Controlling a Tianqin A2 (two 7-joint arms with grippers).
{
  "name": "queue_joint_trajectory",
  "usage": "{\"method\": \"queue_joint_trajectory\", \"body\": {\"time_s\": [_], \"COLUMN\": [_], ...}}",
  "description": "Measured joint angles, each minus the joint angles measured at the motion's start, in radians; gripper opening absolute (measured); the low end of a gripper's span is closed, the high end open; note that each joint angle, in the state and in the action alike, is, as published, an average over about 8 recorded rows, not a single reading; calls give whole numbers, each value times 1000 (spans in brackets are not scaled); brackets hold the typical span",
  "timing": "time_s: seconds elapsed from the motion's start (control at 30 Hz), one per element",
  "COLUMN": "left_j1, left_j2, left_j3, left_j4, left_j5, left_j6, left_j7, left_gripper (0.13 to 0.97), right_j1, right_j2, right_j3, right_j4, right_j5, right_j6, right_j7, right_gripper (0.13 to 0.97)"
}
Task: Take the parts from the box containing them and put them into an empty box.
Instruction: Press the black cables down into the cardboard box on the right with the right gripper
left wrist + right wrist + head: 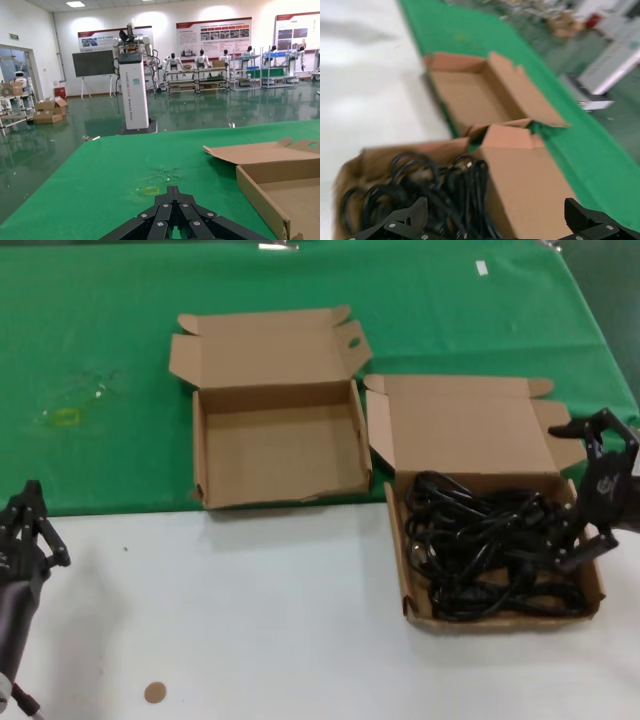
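Black left gripper [25, 525] sat parked at my near left over the white table [250, 610], fingers closed together. Empty box [275, 450] lay centre; further right, cables [490, 545] filled the shallow box [500, 615], right gripper [590, 490] spread wide above them.

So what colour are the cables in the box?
Black; the cables show best in the head view.

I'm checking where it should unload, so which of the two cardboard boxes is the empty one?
The box on the green cloth, toward the robot's left, is empty: bare cardboard floor. The box beside the right gripper is full of black cables.
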Motion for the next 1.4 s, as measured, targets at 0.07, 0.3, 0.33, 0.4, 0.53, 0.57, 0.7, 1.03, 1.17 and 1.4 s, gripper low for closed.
{"method": "queue_joint_trajectory", "body": {"time_s": [0.07,0.3,0.33,0.4,0.53,0.57,0.7,1.03,1.17,1.4], "left_j1": [0,0,0,0,0,0,0,0,0,0], "left_j2": [0,0,0,0,0,0,0,0,0,0], "left_j3": [0,0,0,0,0,0,0,0,0,0], "left_j4": [0,0,0,0,0,0,0,0,0,0], "left_j5": [0,0,0,0,0,0,0,0,0,0], "left_j6": [0,0,0,0,0,0,0,0,0,0], "left_j7": [0,0,0,0,0,0,0,0,0,0], "left_gripper": [144,144,144,144,144,144,144,144,144,144], "right_j1": [38,186,207,246,316,332,391,473,488,512], "right_j2": [10,-4,-10,-26,-62,-73,-115,-205,-232,-268], "right_j3": [-15,-72,-80,-96,-128,-136,-166,-222,-236,-253], "right_j4": [-12,-84,-98,-127,-190,-207,-269,-376,-403,-443], "right_j5": [-19,-81,-89,-106,-141,-151,-190,-268,-289,-320], "right_j6": [-61,-250,-273,-314,-378,-391,-429,-467,-469,-466], "right_j7": [-20,-124,-143,-181,-250,-265,-309,-364,-375,-390], "right_gripper": [966,966,966,966,965,965,964,927,906,793]}}
